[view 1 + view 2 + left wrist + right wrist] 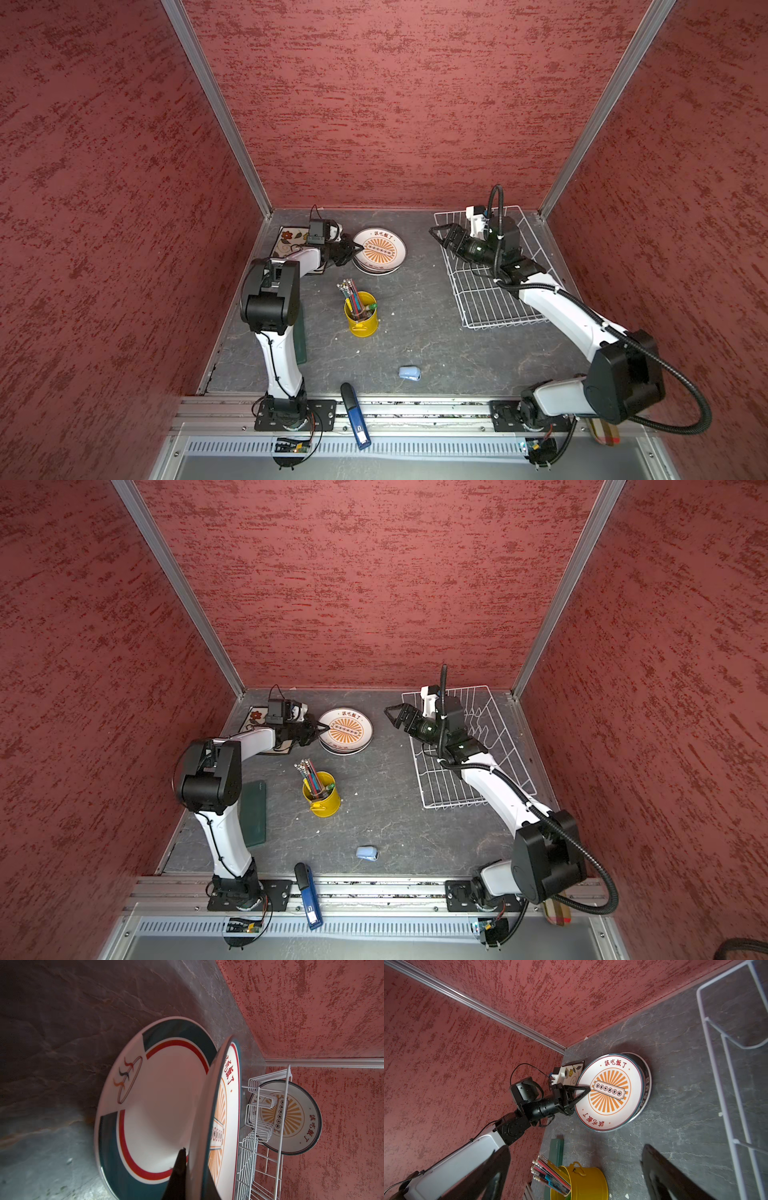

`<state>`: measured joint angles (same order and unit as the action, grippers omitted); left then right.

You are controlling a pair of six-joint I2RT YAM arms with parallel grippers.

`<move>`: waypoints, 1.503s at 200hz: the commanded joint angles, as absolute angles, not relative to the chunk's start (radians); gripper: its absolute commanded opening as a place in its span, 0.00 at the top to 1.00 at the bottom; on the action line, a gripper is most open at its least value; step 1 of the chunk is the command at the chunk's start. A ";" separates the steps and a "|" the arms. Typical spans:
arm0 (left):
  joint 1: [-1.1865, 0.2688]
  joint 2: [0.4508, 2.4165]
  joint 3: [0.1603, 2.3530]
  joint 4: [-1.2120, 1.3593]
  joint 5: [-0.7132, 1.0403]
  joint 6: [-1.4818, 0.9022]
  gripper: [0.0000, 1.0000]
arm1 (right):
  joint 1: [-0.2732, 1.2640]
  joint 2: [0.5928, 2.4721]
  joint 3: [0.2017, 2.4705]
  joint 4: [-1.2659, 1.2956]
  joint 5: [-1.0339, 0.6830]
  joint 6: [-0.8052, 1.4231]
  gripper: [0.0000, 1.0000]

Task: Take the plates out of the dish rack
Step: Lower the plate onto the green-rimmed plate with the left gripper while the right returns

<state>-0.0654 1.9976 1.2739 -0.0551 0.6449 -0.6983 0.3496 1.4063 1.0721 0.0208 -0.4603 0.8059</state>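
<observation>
Top views, left gripper (356,248): clamped on the rim of a sunburst plate (382,249), which lies over the stack (376,271) at the back of the table (415,332).
Top views, square plate (286,242): flat beside the stack, partly under the left arm.
Top views, right gripper (441,236): jaws spread, empty, above the rack's (490,309) back-left corner. The rows in sight look bare, but the arm covers some.
Left wrist, sunburst plate (228,1095): tilted, its gripped edge raised off the teal-and-red plate (162,1105) below, so it is not yet let go.
Left wrist, rack (249,1147): one round plate (295,1122) stands upright in it.
Right wrist, stack (646,1084): the sunburst plate (610,1091) lies on top with the left gripper (586,1089) pinching its edge. The right fingers (664,1174) are wide apart with nothing between them.
Progress: nearly done. Several plates are out, one is being set down, and at least one is left in the rack, probably the right gripper's job.
</observation>
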 commanded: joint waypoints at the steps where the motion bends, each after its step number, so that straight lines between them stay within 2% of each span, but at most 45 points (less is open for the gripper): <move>1: -0.059 2.011 1.318 -0.033 0.654 -0.678 1.00 | 0.341 1.379 1.063 0.015 -0.432 0.787 0.01; 202: -0.057 2.080 1.336 -0.060 0.636 -0.654 1.00 | 0.342 1.381 1.056 0.005 -0.431 0.781 0.01; 231: -0.056 2.082 1.348 -0.084 0.627 -0.644 0.94 | 0.341 1.382 1.055 0.004 -0.431 0.779 0.01; 260: -0.057 2.082 1.356 -0.105 0.619 -0.636 0.81 | 0.342 1.384 1.058 0.002 -0.431 0.778 0.01; 300: -0.056 2.080 1.373 -0.161 0.591 -0.630 0.69 | 0.342 1.378 1.063 -0.006 -0.428 0.773 0.01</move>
<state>-0.0589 2.0686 1.3430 -0.1272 0.6029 -0.6537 0.3492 1.4059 1.0721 0.0013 -0.4477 0.7902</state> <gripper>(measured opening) 0.279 0.989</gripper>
